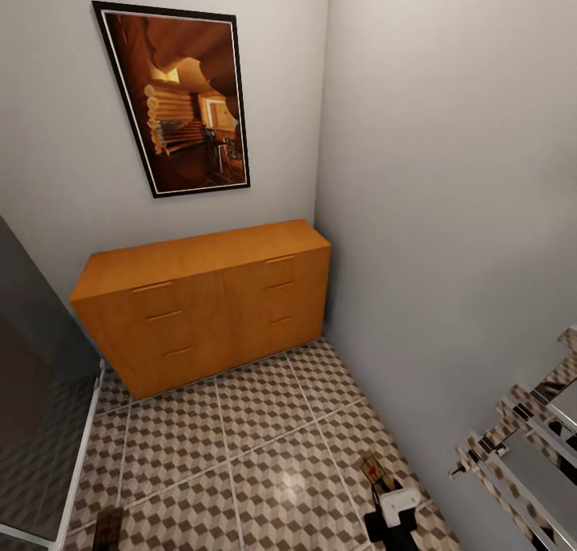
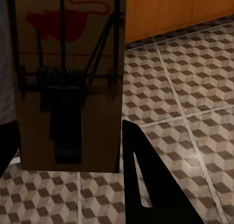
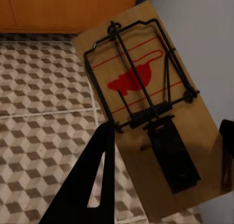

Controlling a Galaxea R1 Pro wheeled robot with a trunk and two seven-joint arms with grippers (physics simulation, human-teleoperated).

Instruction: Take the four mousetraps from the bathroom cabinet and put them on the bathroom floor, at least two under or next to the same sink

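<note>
Now each pincer, left (image 2: 73,185) and right (image 3: 165,180), grips a mousetrap (image 2: 68,77) between its fingers.

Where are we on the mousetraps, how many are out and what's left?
Two are out of the cabinet, whose drawers look shut: the left gripper holds one mousetrap, the right gripper holds another mousetrap. Both sit above the bathroom floor, not yet laid down. I can't see the other two traps or the sink.

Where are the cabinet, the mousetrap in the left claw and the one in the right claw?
cabinet (image 1: 200,311), head view, its drawer front.
left mousetrap (image 2: 68,82), left wrist view, spring coil at mid-board.
right mousetrap (image 3: 146,102), right wrist view, board beside the red mouse print.
</note>
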